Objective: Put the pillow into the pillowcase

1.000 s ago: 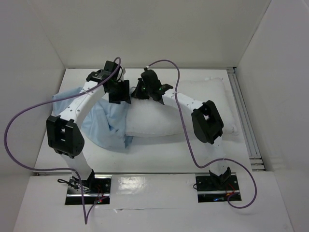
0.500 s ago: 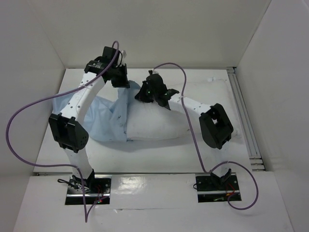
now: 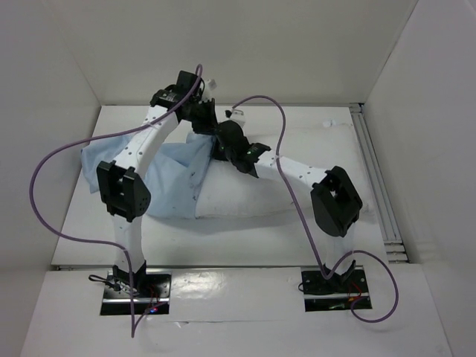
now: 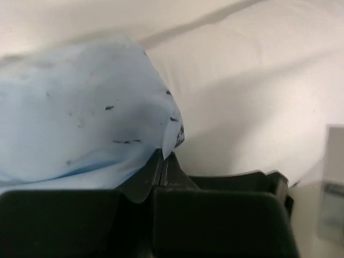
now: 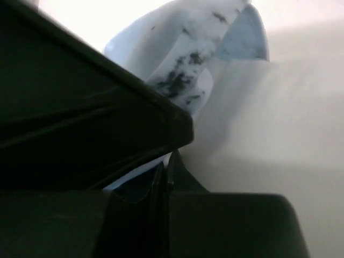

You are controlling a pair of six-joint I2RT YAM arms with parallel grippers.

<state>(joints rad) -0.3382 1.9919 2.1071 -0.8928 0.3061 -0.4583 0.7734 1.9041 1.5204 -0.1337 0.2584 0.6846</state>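
Plump white stuffed pillow (image 3: 256,197) sits part-sleeved in limp blue fabric pillowcase (image 3: 167,169). Left hand (image 4: 163,157) and right hand (image 5: 163,171) pinch its cloth; next, pull it along the pillow.

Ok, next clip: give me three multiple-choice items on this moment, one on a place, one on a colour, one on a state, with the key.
1. In the top view, the pillowcase lies at which end of the pillow?
A. its left end
B. its right end
C. nowhere near it

2. What colour is the pillowcase?
A. white
B. light blue
C. dark green

3. How do the left fingers stand?
A. wide open, holding nothing
B. shut on the pillow
C. shut on pillowcase fabric

Key:
1 A, the blue cloth spreads out from the pillow's left end.
2 B, it shows light blue in every view.
3 C, the left wrist view shows the cloth's edge pinched between the closed fingers.
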